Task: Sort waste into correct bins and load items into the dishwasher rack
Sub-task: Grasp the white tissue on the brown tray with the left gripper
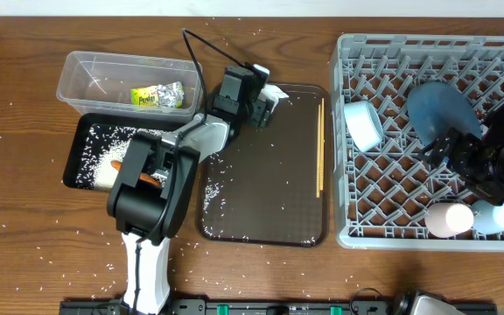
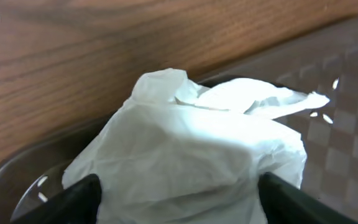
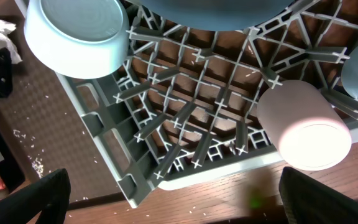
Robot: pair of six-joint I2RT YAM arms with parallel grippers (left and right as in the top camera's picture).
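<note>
From overhead my left gripper (image 2: pixel 182 200) hides most of the white crumpled paper (image 2: pixel 191 149) at the far left corner of the dark brown rectangular serving tray (image 1: pixel 261 175). Its twisted tip points into the tray. The jaws straddle it, gripping or not I cannot tell. My right gripper (image 3: pixel 173 200), beyond the tray's right edge, hangs released

Tub (image 1: pixel 125 61): set at the far left; wrapper (image 1: pixel 157 96) contained.
Shallow tray (image 1: pixel 75 166): placed just near of the tub; rice (image 1: pixel 94 140) and carrot (image 1: pixel 116 164) contained.
Serving tray (image 1: pixel 265 175): set at centre; paper (image 1: pixel 274 93) at its far left corner, chopsticks (image 1: pixel 320 144) laid along its right edge.
Rack (image 1: pixel 344 184): placed at the right; bowl (image 1: pixel 363 124) at its left, dish (image 1: pixel 440 114) right of the bowl, left cup (image 1: pixel 447 219) and right cup (image 1: pixel 495 216) side by side at its near right corner.
</note>
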